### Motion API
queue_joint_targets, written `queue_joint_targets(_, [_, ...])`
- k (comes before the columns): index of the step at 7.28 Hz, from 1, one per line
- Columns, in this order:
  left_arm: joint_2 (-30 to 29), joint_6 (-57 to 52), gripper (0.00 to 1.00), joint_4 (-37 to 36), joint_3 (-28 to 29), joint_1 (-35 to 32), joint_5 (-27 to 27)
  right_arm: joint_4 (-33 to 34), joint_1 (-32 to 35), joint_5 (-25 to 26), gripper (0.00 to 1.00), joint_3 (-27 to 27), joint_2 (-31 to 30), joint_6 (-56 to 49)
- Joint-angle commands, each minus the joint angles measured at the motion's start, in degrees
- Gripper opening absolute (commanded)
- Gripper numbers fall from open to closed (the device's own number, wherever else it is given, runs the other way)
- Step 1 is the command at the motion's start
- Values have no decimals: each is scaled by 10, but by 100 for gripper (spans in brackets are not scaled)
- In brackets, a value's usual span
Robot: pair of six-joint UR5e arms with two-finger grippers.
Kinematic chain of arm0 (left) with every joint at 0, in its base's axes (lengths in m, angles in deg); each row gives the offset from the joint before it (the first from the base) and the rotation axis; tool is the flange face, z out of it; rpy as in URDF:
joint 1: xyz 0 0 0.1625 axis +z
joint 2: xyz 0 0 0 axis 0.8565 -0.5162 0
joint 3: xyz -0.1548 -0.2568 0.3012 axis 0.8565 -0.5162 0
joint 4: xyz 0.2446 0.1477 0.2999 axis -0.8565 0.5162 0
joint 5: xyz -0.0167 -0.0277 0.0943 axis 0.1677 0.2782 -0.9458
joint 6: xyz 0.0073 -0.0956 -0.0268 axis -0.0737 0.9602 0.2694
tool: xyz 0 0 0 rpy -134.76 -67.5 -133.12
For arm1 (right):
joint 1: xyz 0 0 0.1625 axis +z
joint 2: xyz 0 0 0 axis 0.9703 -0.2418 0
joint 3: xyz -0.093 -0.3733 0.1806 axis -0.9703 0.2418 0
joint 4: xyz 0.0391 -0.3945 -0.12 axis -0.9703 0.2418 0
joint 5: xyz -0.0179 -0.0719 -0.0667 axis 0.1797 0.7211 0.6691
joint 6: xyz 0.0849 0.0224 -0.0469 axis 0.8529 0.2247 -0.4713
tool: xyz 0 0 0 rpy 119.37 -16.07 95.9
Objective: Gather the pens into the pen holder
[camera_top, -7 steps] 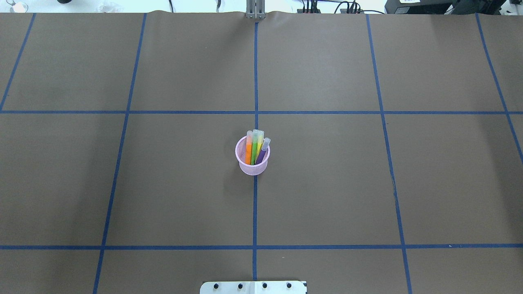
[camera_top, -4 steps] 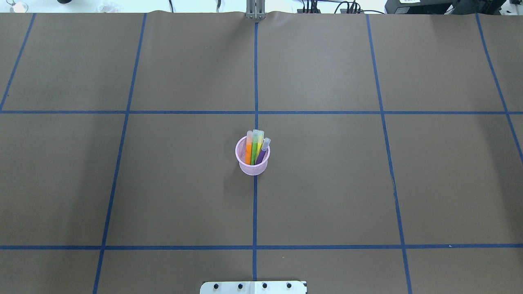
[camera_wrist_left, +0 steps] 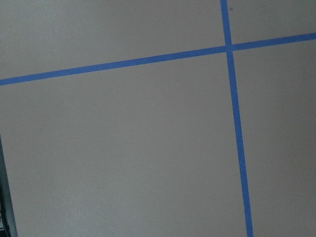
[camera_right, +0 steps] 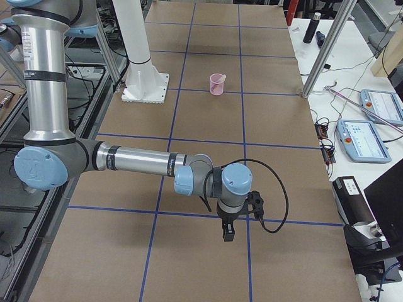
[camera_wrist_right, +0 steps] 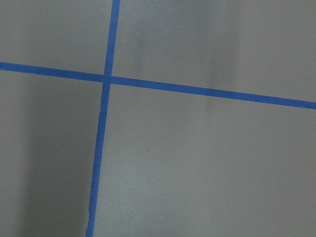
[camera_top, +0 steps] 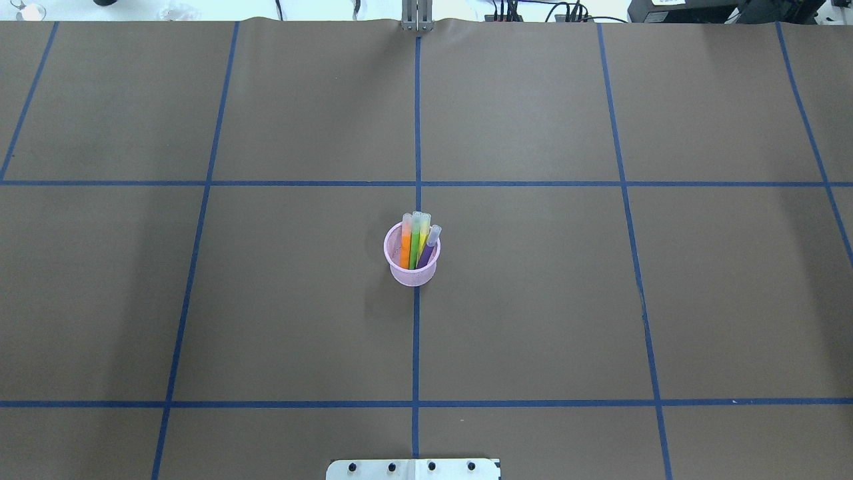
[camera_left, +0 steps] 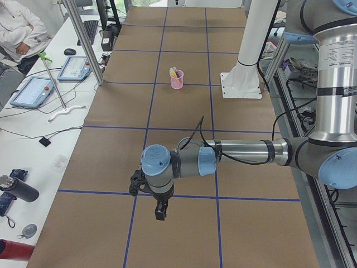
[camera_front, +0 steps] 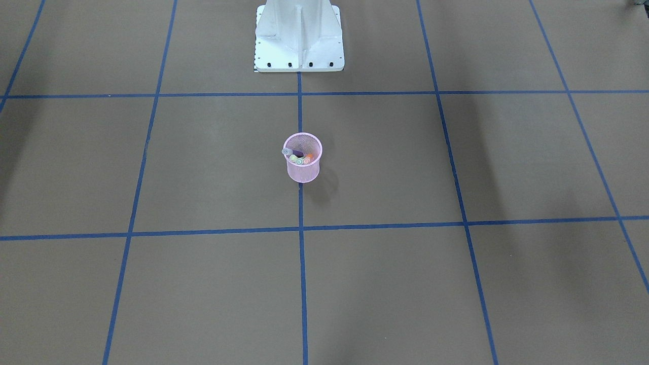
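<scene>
The pink mesh pen holder (camera_top: 413, 275) stands upright on the centre blue line of the table, also in the front view (camera_front: 303, 172) and both side views (camera_left: 177, 82) (camera_right: 216, 86). The orange pen (camera_top: 405, 245), green pen (camera_top: 414, 245) and purple pen (camera_top: 428, 252) stand in it with pale caps up, a yellowish stick between green and purple. My left gripper (camera_left: 160, 211) hangs well above the table far from the holder; my right gripper (camera_right: 227, 234) likewise at the other end. I cannot tell whether either is open or shut. The wrist views show only bare brown paper.
The robot's white pedestal (camera_front: 299, 35) stands behind the holder. Blue tape lines (camera_top: 416, 347) grid the brown paper. A seated person (camera_left: 17, 28), tablets (camera_left: 33, 89) and a bottle (camera_left: 17, 188) are beside the left end; tablets (camera_right: 362, 138) and metal posts (camera_right: 321, 53) beside the right.
</scene>
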Motion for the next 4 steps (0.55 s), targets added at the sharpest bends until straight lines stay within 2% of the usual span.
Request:
queue_joint_targets(1, [1, 0, 100, 1, -1, 0, 0, 0, 0, -1, 100, -1, 0, 0])
queue_joint_targets(4, [1, -4, 100, 2, -1, 0, 0, 0, 0, -1, 100, -2, 0, 0])
